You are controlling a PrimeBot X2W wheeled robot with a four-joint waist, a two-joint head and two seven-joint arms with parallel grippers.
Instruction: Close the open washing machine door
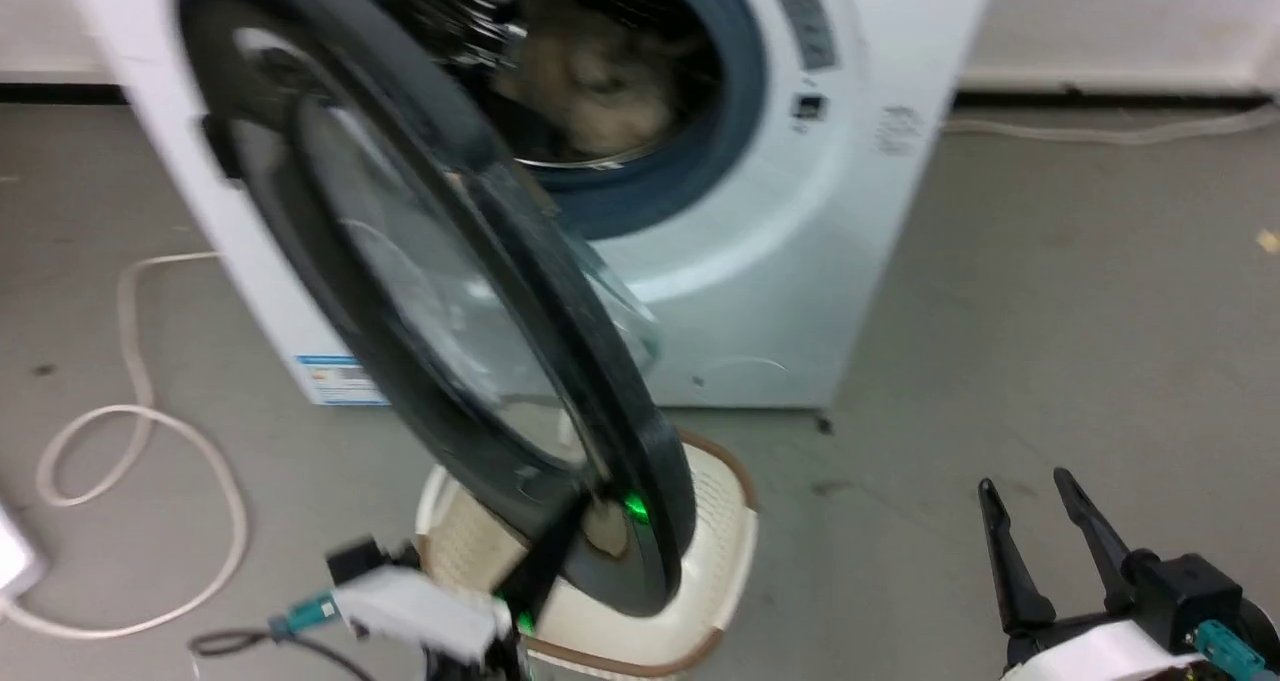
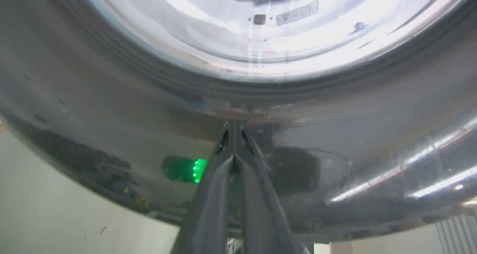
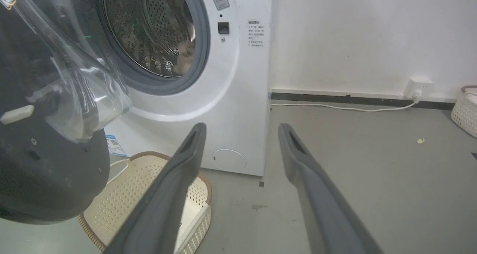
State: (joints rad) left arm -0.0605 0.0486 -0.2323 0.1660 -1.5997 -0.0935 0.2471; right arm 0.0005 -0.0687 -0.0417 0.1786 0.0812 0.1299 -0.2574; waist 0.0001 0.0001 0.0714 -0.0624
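Note:
The white washing machine (image 1: 800,261) stands ahead with its round port uncovered and pale laundry in the steel drum (image 1: 590,71). The washing machine door (image 1: 470,291), black-rimmed with a bulging glass bowl, hangs partly swung out toward me. My left gripper (image 1: 575,506) is shut, its tips pressed against the glossy black rim low on the door's outer face (image 2: 111,97); in the left wrist view the gripper (image 2: 234,129) touches that rim. My right gripper (image 1: 1024,483) stands open over the floor at the lower right, apart from the door (image 3: 44,164). In the right wrist view that gripper (image 3: 242,129) points at the washing machine (image 3: 238,97).
A cream perforated basket (image 1: 715,521) sits on the floor under the door's lower edge, also the basket (image 3: 123,194) left of my right fingers. A white cable (image 1: 130,361) loops over the floor at left. Another basket (image 3: 464,112) and a wall socket (image 3: 419,86) are far right.

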